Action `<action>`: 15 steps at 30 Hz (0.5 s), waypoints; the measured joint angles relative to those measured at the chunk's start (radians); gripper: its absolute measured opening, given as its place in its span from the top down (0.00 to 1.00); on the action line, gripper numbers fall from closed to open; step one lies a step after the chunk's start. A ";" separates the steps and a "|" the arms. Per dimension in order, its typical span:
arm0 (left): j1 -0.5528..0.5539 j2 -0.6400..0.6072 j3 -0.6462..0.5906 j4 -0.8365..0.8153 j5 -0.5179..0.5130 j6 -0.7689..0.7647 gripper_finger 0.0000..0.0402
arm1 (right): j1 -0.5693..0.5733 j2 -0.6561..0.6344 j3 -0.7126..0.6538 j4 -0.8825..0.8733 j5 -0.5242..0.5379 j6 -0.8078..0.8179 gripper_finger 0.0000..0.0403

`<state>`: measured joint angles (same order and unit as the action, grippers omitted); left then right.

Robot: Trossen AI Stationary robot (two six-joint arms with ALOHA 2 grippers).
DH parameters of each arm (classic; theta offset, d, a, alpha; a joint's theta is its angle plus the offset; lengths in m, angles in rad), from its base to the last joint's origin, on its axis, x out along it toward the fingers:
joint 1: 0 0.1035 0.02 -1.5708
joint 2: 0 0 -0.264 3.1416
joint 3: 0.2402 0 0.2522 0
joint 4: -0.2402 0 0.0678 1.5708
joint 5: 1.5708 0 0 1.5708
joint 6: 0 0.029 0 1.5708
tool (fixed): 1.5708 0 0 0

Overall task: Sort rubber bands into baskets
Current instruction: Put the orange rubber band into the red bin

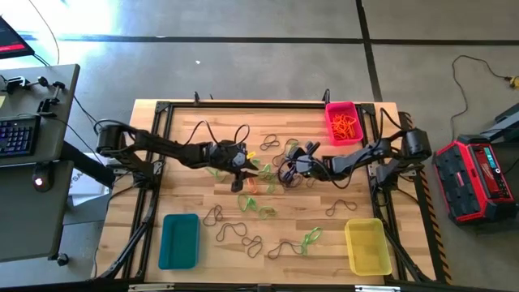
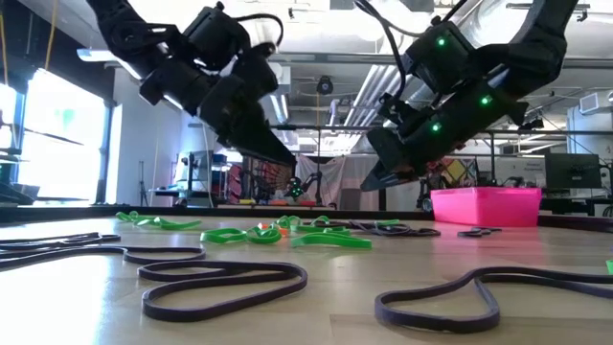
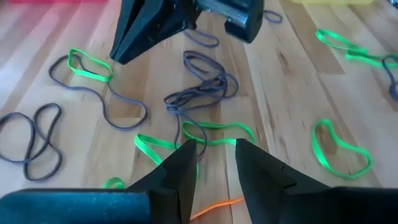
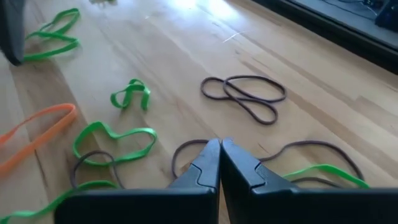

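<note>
A pale wooden slatted table (image 1: 203, 207) with a black frame stands on a grey concrete floor; level across it, the low view shows a workshop with ceiling lights, racks and monitors. A desk with a keyboard (image 1: 18, 134) sits off the table's left side and a red-and-black case (image 1: 478, 178) off its right.

Three small rectangular plastic baskets sit on the table: a pink-red one (image 1: 328, 122) at the far right holding a heap of orange bands (image 1: 345, 126), a teal one (image 1: 165, 242) at the near left and a yellow one (image 1: 351, 247) at the near right.

Thin floppy rubber bands lie loose across the middle and near half of the wood, too many and too tangled to count exactly: dark loops (image 1: 235, 232), bright green loops (image 1: 311, 238) and a few orange ones (image 4: 37, 134).

The left gripper (image 3: 214, 163) hovers low at the table's centre, its jaws parted with nothing between them, a green band (image 3: 214, 129) just ahead of the tips and an orange band below them. The right gripper (image 4: 219, 157) hangs just beside it, jaws pressed together and empty, a dark loop (image 4: 244, 94) lying ahead on the wood.
</note>
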<state>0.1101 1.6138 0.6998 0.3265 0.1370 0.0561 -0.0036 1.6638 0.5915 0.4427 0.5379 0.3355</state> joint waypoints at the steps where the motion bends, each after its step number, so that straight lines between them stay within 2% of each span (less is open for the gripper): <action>1: 0.000 0.004 0.000 0.002 0.000 0.000 0.76 | 0.000 0.000 0.000 0.001 -0.003 -0.001 1.00; 9: -0.017 0.011 0.003 -0.022 0.002 -0.022 0.82 | -0.018 0.000 0.000 0.004 -0.028 0.068 1.00; 15: -0.062 0.011 0.011 -0.044 0.003 -0.027 0.80 | -0.024 0.000 0.000 0.012 -0.028 0.061 1.00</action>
<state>0.0483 1.6249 0.7113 0.2829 0.1397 0.0292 -0.0279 1.6638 0.5919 0.4550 0.5096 0.3966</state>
